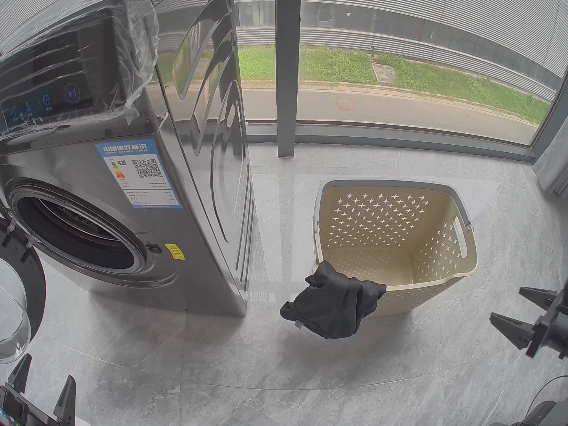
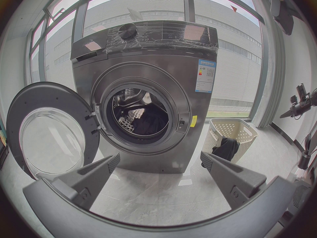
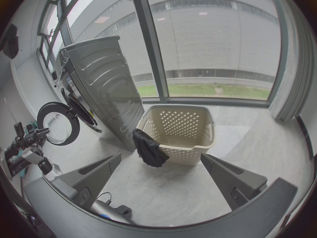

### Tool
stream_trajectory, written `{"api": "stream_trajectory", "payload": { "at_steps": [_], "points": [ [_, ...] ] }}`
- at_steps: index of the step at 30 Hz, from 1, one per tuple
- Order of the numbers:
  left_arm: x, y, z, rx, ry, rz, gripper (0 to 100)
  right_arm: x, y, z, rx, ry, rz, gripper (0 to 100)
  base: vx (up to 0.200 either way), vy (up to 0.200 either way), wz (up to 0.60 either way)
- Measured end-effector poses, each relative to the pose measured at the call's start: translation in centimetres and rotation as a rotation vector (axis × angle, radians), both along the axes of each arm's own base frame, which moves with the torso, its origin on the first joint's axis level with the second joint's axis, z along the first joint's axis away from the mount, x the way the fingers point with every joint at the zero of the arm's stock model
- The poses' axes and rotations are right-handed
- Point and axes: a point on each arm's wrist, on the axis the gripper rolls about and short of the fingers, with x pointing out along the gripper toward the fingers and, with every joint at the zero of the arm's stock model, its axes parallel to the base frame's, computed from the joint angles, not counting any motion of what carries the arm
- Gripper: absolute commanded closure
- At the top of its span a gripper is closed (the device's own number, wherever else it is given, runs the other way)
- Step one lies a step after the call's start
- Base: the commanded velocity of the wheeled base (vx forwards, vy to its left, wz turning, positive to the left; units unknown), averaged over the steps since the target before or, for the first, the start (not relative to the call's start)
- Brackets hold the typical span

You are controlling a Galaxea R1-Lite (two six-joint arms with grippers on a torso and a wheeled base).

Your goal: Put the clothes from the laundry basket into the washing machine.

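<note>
A dark garment (image 1: 332, 304) is hanging over the basket (image 1: 390, 183) rim, on the side nearest the washer (image 1: 195, 220). The left gripper (image 1: 46, 380) and right gripper (image 1: 507, 305) are hovering wide open, holding nothing. Pickup is pending: one gripper likely needs lowering onto the garment.

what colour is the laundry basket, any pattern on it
The laundry basket is cream, its walls pierced with small star-shaped holes; the head view shows it best.

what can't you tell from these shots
- Head view: washing machine drum interior, hidden by the slanted angle.
- Left wrist view: dark heap in the drum, too shadowed to count items.
- Black garment on the laundry basket rim: bunched, type unclear.
- Head view: door, cut off by the left edge.
</note>
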Motion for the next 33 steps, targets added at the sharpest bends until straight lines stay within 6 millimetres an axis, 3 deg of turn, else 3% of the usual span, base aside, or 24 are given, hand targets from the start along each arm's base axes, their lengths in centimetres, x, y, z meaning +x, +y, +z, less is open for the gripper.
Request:
{"api": "stream_trajectory", "payload": {
  "at_steps": [6,13,20,33],
  "points": [
    [0.0,0.0,0.0,-0.002,0.0,0.0,0,4.9,3.4,-1.0,0.035,0.13,0.077,0,0.0,0.0,0.0],
    [0.0,0.0,0.0,-0.003,0.0,0.0,0,8.5,7.8,-3.1,0.054,0.219,0.082,0,0.0,0.0,0.0],
    [0.0,0.0,0.0,-0.004,0.0,0.0,0,10.8,11.1,-4.8,0.068,0.301,0.074,0,0.0,0.0,0.0],
    [0.0,0.0,0.0,-0.005,0.0,-0.002,0,14.3,14.6,-6.8,0.174,0.397,-0.068,0,0.0,0.0,0.0]
  ]
}}
